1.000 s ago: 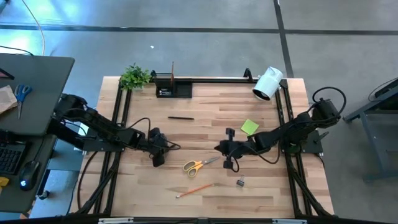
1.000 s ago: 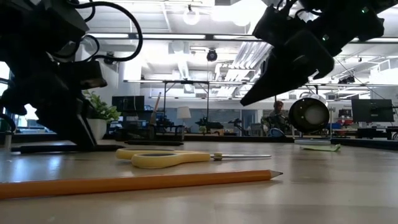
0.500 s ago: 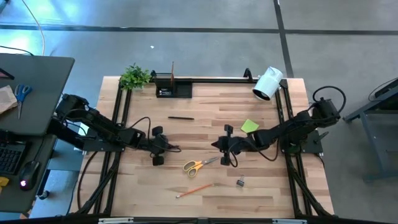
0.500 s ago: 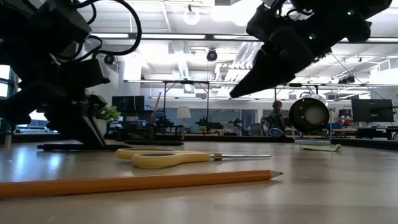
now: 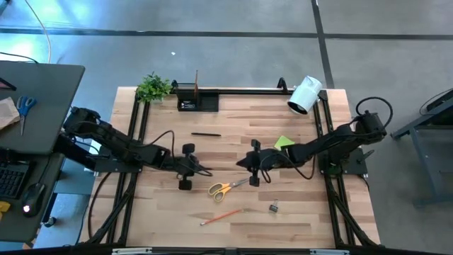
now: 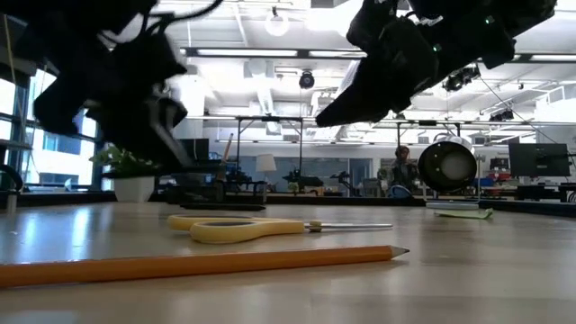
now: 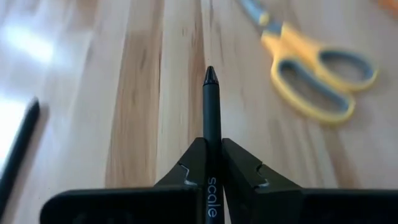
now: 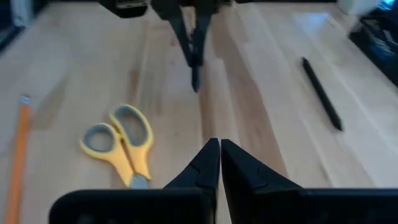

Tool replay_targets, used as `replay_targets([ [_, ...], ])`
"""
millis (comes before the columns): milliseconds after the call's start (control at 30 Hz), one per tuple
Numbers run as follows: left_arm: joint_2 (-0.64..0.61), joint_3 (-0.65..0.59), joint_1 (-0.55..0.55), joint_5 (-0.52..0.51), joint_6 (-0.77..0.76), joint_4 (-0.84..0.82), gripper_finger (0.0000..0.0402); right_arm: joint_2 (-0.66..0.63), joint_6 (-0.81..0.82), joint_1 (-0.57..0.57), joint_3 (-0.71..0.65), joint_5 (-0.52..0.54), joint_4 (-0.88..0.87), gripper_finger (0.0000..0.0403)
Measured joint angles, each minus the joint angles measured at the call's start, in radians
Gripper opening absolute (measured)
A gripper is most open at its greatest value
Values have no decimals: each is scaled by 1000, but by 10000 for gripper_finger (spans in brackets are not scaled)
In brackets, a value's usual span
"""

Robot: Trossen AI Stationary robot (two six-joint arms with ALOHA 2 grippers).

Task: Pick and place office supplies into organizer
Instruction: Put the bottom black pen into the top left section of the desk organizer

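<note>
So the left pincer (image 5: 197,168) had a black pen (image 7: 211,118) clamped between its fingers, and over the last second it had slid toward the yellow scissors (image 5: 228,188), pen tip hanging just above the worktop (image 5: 297,212). The right pincer (image 5: 244,161) sat closed and empty, having drifted up off the scissors' blades. Looks like the pen's next stop was the right pincer, just across from the left one.
</note>
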Motion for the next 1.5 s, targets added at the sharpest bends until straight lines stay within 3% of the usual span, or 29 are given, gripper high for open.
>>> replay_targets([
  [300,-1,99,0,-36,74,-54,27,119,-106,-2,48,5,103,41],
  [467,-1,102,0,-46,33,-73,18,146,-266,16,132,92,105,84],
  [633,-1,102,0,-80,-7,-70,19,230,-391,46,245,110,62,128],
  [867,-1,102,0,-83,-71,-57,20,405,-514,72,419,355,-70,166],
  [1067,-2,102,0,-82,-91,-53,20,466,-673,114,499,492,-81,163],
  [1500,-2,102,0,-70,-112,-19,22,468,-728,99,508,458,-90,110],
])
